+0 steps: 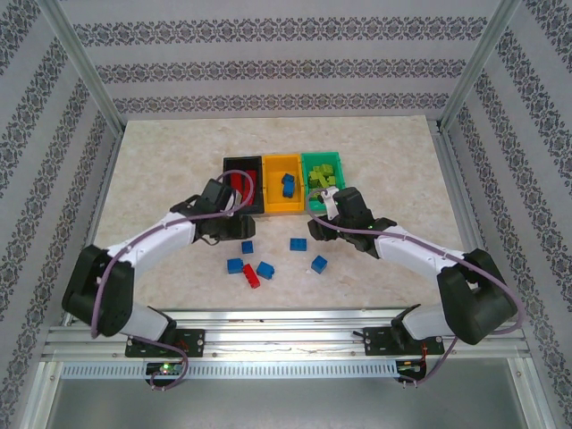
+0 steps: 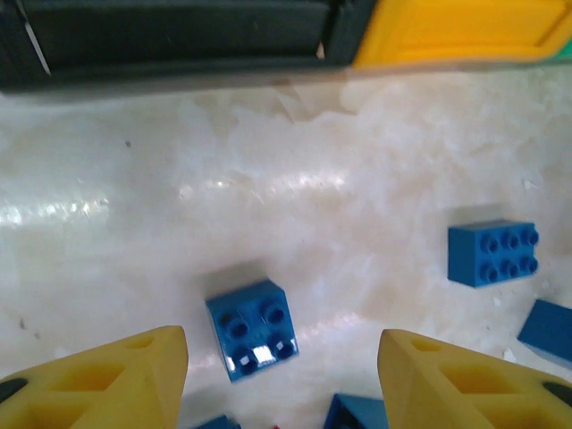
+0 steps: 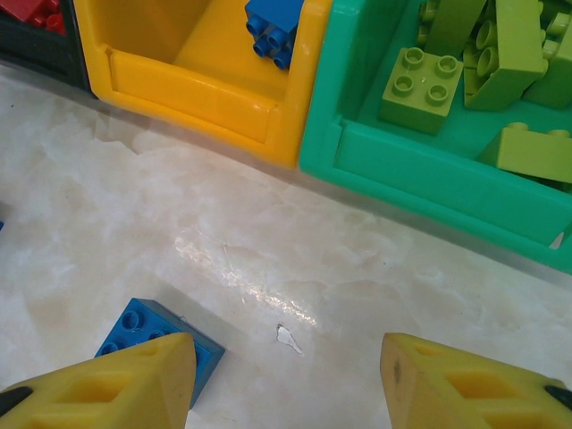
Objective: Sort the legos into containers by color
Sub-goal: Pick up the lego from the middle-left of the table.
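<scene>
Plainly, both claws stood partly open and held nothing. The left claw point(image 2: 281, 340) hung low over the bench point(image 1: 152, 179), its yellow fingers point(image 2: 152, 393) spread to either side of a blue two-by-two brick point(image 2: 253, 329) that lay studs up on the pale surface, touching neither finger. A second blue brick point(image 2: 492, 253) lay off to the right in that wrist view, well apart from the first, and the near walls of the black bin point(image 2: 179, 36) and the orange-yellow bin point(image 2: 456, 31) ran along the top of the view. The right claw point(image 3: 288, 344) hovered just in front of the seam between the orange-yellow bin and the green bin point(image 3: 420, 170), with bare bench between its fingers and a blue brick point(image 3: 143, 329) lying partly hidden behind the finger on the left of that view. From above, the three bins sat touching in a row at mid-bench, black on the left, orange-yellow in the middle, green on the right. Red bricks point(image 1: 239, 183) lay in the black bin, two blue legos point(image 1: 288, 185) in the orange-yellow bin, and a heap of lime green bricks point(image 3: 465, 63) in the green bin. In all, five blue bricks and one red brick point(image 1: 252, 276) lay loose on the bench in front of the bins, between the two arms
</scene>
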Available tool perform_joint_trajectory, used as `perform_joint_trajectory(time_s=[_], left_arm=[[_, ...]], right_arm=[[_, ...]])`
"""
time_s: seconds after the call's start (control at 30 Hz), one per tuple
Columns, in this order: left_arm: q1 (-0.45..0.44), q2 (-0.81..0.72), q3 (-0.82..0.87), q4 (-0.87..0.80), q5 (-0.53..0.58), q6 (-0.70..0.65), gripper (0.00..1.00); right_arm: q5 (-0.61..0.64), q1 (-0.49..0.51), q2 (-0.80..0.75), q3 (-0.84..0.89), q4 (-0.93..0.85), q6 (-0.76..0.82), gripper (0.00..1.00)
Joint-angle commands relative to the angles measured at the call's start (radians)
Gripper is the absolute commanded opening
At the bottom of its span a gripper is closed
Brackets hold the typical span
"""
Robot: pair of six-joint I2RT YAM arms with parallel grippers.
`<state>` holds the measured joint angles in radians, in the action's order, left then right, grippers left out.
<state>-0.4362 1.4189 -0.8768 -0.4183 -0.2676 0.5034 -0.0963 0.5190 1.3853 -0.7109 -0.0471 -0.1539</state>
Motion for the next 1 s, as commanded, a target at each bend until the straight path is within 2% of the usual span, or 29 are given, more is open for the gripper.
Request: perform_joint_trajectory(time_s=[0.0,0.33,0.6,0.77,0.97], left_arm=[[-0.036,-0.088,0.042,0.031,0.047,0.057,0.58],[-0.177,-0.265,0.160,-0.067,0.106,0.185,0.58],[-0.333,-0.337,0.303,0.000,0.185,0.354,0.57],[-0.407,-0.334,0.349,0.056,0.229,0.441,0.57],[-0.477,-0.234,0.303,0.024,0.270,0.506,0.57]], right_arm=[[-0.023,-0.003,0.015,-0.016,0.022,-0.013,0.57],[-0.026,0.003,0.027,-0.013,0.038,-0.023,0.58],[-0.032,0.012,0.015,-0.015,0.027,-0.023,0.57],[-0.028,0.013,-0.005,-0.004,0.033,-0.026,0.58],[-0.026,0.015,-0.026,0.000,0.029,-0.024,0.58]])
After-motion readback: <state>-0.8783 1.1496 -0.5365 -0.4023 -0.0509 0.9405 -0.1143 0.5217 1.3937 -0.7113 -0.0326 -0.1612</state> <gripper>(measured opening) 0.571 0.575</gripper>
